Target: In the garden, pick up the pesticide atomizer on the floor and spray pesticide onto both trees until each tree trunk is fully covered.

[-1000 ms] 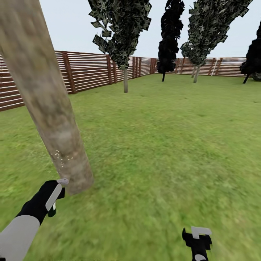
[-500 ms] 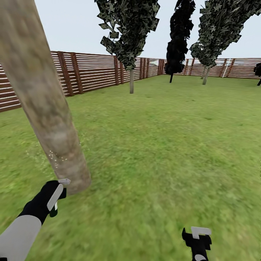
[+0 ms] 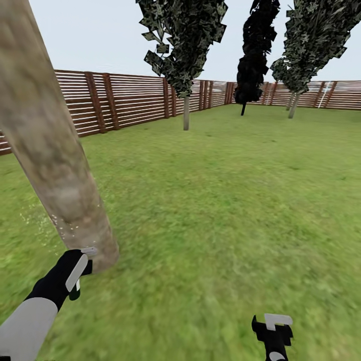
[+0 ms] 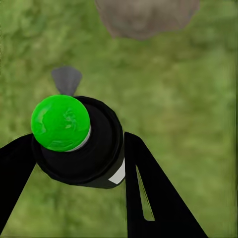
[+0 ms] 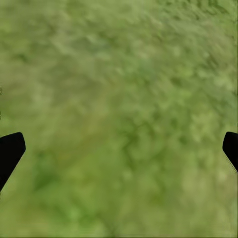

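Observation:
A thick pale grey-brown tree trunk (image 3: 50, 145) leans up the left of the head view, with whitish pesticide specks (image 3: 61, 226) low on it and on the grass beside it. My left gripper (image 3: 76, 273) is shut on the pesticide atomizer (image 4: 82, 146), just short of the trunk's base (image 4: 146, 17). The bottle's grey spray head (image 3: 89, 250) points at the trunk. In the left wrist view a bright green round end (image 4: 60, 123) shows on the dark bottle between my black fingers (image 4: 144, 188). My right gripper (image 3: 273, 328) hangs open over grass (image 5: 119, 99).
Lawn stretches ahead to a reddish-brown slat fence (image 3: 130, 100). Farther off stand a mottled-leaf tree with a thin pale trunk (image 3: 186, 113), a dark columnar tree (image 3: 255, 55) and another mottled-leaf tree (image 3: 293, 105).
The whole view has swung left, so the far trees and fence sit further right. The trunk sits slightly more left and the specks have spread lower and leftwards. Both arms keep their place.

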Controlling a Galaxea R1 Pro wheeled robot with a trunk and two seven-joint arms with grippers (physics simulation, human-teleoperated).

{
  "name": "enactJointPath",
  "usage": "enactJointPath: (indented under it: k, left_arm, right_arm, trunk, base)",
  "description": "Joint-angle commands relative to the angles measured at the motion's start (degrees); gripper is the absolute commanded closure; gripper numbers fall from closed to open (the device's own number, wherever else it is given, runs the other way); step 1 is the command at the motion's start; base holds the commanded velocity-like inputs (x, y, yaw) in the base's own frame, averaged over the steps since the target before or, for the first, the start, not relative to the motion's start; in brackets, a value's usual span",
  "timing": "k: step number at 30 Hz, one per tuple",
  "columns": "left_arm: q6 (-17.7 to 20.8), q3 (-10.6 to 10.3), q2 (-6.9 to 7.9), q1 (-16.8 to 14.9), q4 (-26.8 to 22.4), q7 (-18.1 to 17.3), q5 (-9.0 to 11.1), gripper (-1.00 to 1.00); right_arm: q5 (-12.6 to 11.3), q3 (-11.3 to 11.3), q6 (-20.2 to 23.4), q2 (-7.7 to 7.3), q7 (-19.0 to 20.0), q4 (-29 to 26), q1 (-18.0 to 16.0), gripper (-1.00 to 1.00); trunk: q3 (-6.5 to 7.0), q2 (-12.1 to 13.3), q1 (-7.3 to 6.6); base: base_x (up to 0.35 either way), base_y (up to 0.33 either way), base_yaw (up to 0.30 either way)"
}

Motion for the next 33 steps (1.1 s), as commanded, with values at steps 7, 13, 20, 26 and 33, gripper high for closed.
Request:
enactJointPath:
  k: [7,13,20,26,33]
  left_arm:
    - [0.18,-0.1,-0.24,-0.04,-0.06,0.48,0.46,1.0]
    - [0.18,-0.18,-0.28,-0.04,0.0,0.48,0.46,1.0]
    - [0.18,-0.18,-0.28,-0.04,0.03,0.5,0.46,1.0]
    - [0.18,-0.18,-0.28,-0.04,0.03,0.52,0.46,1.0]
    - [0.18,-0.14,-0.28,-0.04,0.03,0.54,0.46,1.0]
  right_arm:
    - [0.42,0.13,0.05,0.0,-0.41,0.03,-0.03,-1.0]
    - [0.42,0.13,0.05,0.0,-0.41,0.03,-0.04,-1.0]
    - [0.42,0.13,0.05,0.0,-0.41,0.03,-0.02,-1.0]
    - [0.42,0.13,0.05,0.0,-0.41,0.04,-0.03,-1.0]
    - [0.42,0.13,0.05,0.0,-0.41,0.03,-0.03,-1.0]
  trunk:
    - [0.18,-0.02,0.01]
    - [0.2,-0.02,0.01]
    - [0.2,-0.02,0.01]
    - [0.2,-0.02,0.01]
    - [0.2,-0.02,0.01]
  base:
    - [0.146,-0.239,0.242]
    - [0.141,-0.24,0.016]
    - [0.141,-0.24,0.0]
    - [0.141,-0.24,0.161]
    - [0.142,-0.24,0.269]
